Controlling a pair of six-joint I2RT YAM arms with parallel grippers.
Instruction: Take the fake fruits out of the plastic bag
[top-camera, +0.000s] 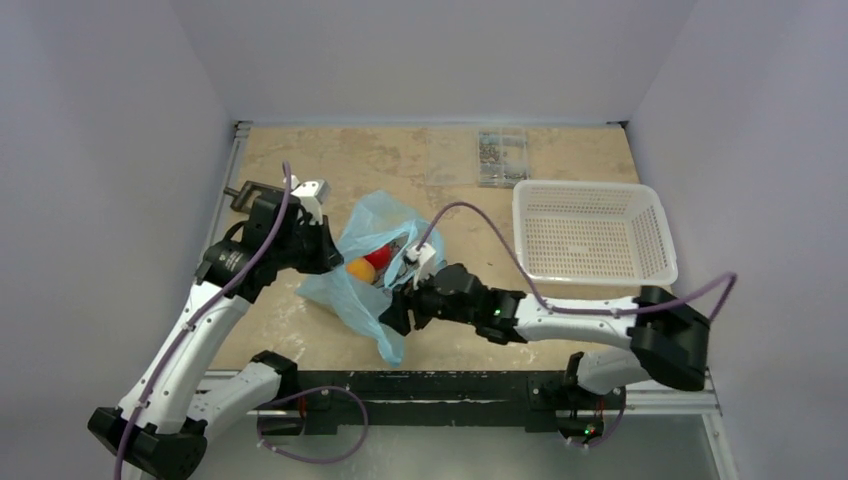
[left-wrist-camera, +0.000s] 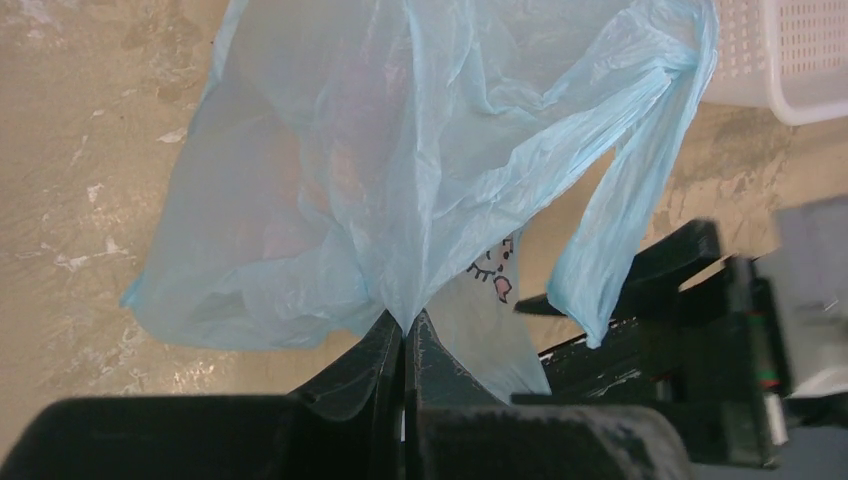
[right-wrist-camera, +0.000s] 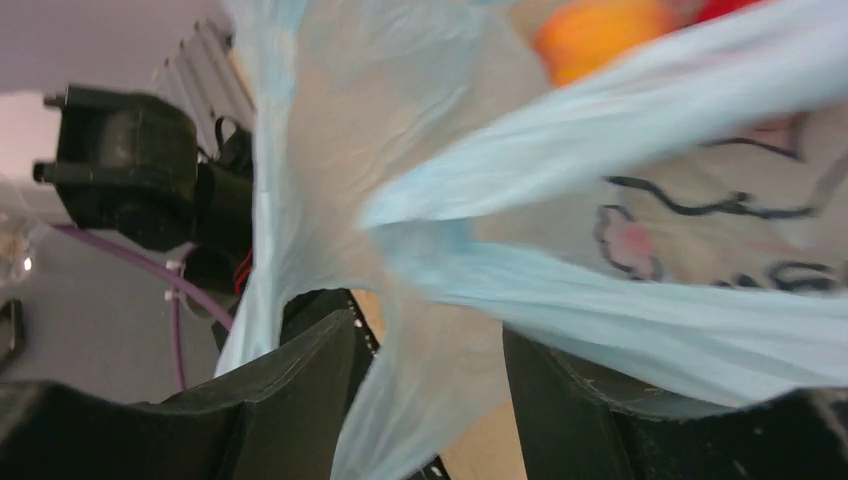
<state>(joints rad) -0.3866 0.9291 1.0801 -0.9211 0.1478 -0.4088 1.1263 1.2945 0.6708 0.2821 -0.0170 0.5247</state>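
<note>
The light-blue plastic bag (top-camera: 352, 295) lies mid-table between both grippers, its mouth open upward. A peach-orange fruit (top-camera: 360, 270) and a red fruit (top-camera: 378, 257) show inside it; the other fruits are hidden. My left gripper (top-camera: 328, 250) is shut on a pinch of the bag's film (left-wrist-camera: 400, 150) at its left edge, as the left wrist view (left-wrist-camera: 405, 325) shows. My right gripper (top-camera: 400, 303) is at the bag's right side. Its jaws (right-wrist-camera: 430, 385) stand open with a loose fold of the bag (right-wrist-camera: 650, 120) hanging between them. The orange fruit (right-wrist-camera: 600, 30) shows above them.
A white mesh basket (top-camera: 592, 232) stands at the right, also in the left wrist view (left-wrist-camera: 800, 60). A clear box of small parts (top-camera: 502, 157) sits at the back. Grey walls close in the table on three sides.
</note>
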